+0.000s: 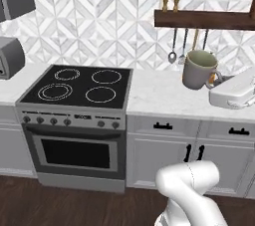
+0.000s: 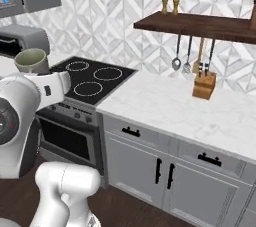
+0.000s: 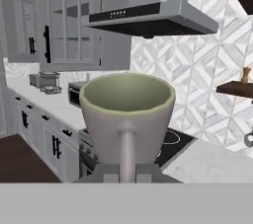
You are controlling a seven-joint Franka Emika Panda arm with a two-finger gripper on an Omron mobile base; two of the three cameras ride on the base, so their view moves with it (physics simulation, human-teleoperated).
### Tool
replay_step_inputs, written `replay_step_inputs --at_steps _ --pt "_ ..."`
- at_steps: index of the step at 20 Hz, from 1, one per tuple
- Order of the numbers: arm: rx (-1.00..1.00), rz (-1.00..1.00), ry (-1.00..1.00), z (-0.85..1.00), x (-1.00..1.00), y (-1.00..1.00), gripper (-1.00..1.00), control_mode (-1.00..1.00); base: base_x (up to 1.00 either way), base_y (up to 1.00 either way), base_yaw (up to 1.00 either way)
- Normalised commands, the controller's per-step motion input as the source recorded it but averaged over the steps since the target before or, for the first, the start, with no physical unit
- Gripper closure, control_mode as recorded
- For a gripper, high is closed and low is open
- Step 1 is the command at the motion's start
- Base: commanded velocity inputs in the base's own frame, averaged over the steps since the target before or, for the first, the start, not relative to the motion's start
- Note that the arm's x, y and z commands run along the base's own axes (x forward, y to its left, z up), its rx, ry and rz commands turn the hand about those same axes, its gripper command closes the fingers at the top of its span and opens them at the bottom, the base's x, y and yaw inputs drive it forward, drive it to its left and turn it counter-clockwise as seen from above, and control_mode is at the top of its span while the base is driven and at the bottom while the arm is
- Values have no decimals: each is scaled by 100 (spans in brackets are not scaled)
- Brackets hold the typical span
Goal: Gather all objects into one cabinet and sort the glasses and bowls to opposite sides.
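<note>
mug (image 1: 199, 69): 1 | shakers (image 1: 170, 4): 2 | utensils (image 1: 172, 56): 4 | hob rings (image 1: 55, 91): 4

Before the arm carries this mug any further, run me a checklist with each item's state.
1. Gripper shut on mug at its handle: ok.
2. Mug upright, mouth up: ok.
3. Mug lifted off the counter: ok.
4. Mug apart from the hanging utensils: ok.
5. Wide cabinet open and within reach: cannot tell.
6. Other mug and bowls located: cannot tell.
</note>
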Motion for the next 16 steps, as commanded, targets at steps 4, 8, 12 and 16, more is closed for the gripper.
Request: replay_step_inputs --at_steps 4,8,12,16 --pt "0 0 0 0 0 0 100 100 18 100 0" --pt "0 0 0 0 0 0 100 100 7 100 0" --pt "0 0 0 0 0 0 100 100 12 100 -1" --pt "0 0 0 0 0 0 100 100 0 100 -5"
